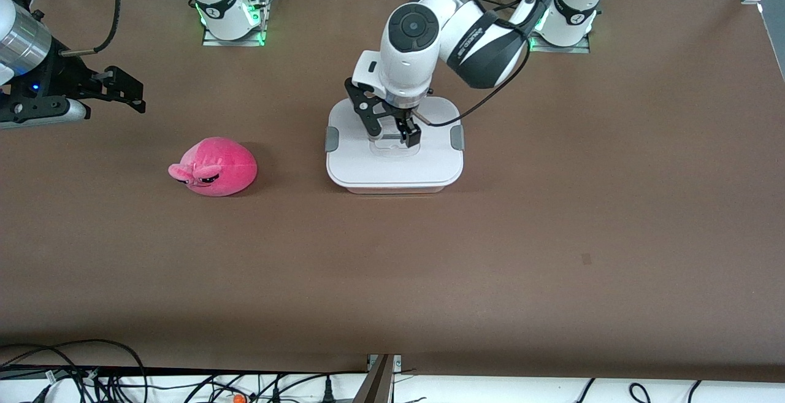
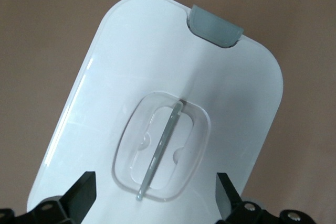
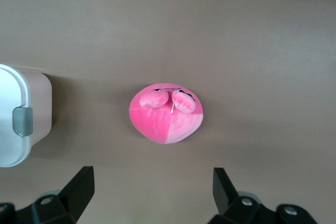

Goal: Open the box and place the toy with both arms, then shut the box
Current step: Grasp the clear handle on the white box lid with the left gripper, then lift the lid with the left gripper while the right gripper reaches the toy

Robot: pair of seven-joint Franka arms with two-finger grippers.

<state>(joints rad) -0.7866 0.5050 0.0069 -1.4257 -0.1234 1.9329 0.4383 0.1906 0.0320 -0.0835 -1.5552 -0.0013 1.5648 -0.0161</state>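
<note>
The box (image 1: 394, 170) stands mid-table, its white lid (image 2: 157, 61) on and a grey clip (image 1: 331, 139) at each end. My left gripper (image 1: 390, 135) hangs open just over the lid's clear recessed handle (image 2: 160, 148). Its fingers (image 2: 81, 195) stand to either side of the handle and hold nothing. The toy (image 1: 213, 167), a hot-pink plush with a grumpy face, lies on the table toward the right arm's end. My right gripper (image 1: 126, 91) is open and empty in the air over the table near the toy (image 3: 166, 113), with the box's end (image 3: 16, 114) in its view.
The brown table (image 1: 552, 237) stretches bare round the box and the toy. Both arm bases (image 1: 230, 16) stand along the table's edge farthest from the front camera. Cables (image 1: 92, 372) lie below the edge nearest to it.
</note>
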